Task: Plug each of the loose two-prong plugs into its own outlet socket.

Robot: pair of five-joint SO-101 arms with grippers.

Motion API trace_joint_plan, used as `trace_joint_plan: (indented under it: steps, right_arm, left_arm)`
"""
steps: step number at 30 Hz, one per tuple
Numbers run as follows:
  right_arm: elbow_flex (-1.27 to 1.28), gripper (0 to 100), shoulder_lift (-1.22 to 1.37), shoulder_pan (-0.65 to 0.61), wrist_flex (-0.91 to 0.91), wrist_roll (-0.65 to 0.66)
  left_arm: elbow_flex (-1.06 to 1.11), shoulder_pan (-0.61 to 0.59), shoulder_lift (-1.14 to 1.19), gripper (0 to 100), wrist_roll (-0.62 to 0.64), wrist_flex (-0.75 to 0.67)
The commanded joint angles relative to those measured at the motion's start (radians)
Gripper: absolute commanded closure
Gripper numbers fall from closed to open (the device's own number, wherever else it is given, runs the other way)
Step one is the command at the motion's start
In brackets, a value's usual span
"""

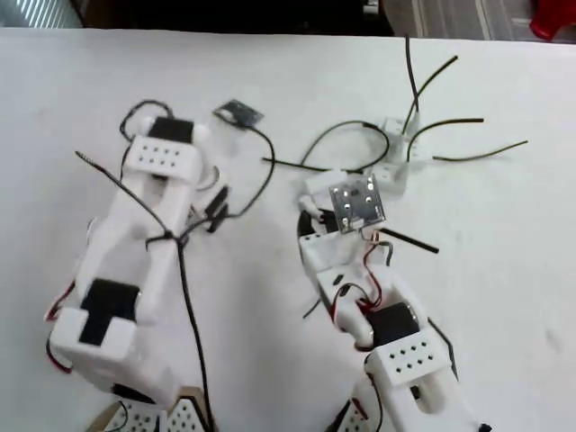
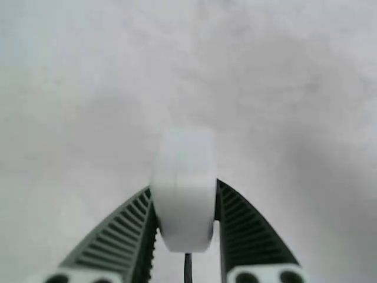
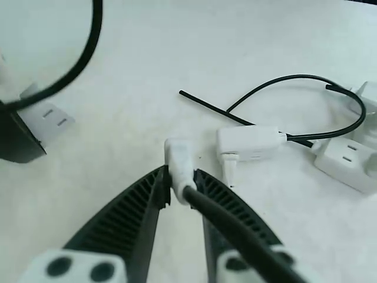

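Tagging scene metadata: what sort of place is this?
Probably a robotics lab or workshop bench: a plain white table, a left arm and right arm with exposed wires, a loose two-prong plug beside an outlet socket, and another plug in the right gripper.

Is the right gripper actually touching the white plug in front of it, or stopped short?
Touching. The right wrist view shows the white plug pinched between both fingers of the right gripper, with its black cord running back between them.
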Motion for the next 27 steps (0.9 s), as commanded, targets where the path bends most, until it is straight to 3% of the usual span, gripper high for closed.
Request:
trace_joint_plan:
  steps: [1,5,9,11,19,27]
  right_arm:
    - [-0.008,98.1,-0.013,0.008,-0.025,-0.003]
    - [-0.008,98.1,-0.013,0.022,-0.031,-0.003]
    - [-0.008,98.1,-0.013,0.03,-0.044,-0.003]
    - [-0.008,98.1,-0.013,0.03,-0.044,-0.003]
    - [-0.006,98.1,-0.013,0.03,-0.044,-0.003]
    - [-0.006,98.1,-0.013,0.028,-0.042,-0.003]
  left_arm:
    - [0.169,0.056,-0.107,98,-0.058,-0.169]
    - [0.23,0.074,-0.085,95,-0.064,-0.259]
    - [0.23,0.073,-0.044,77,-0.061,-0.259]
    - [0.229,0.068,-0.041,73,-0.044,-0.264]
    - [0.13,0.05,-0.033,73,-0.043,-0.218]
    - [0.127,-0.059,-0.019,73,-0.044,-0.324]
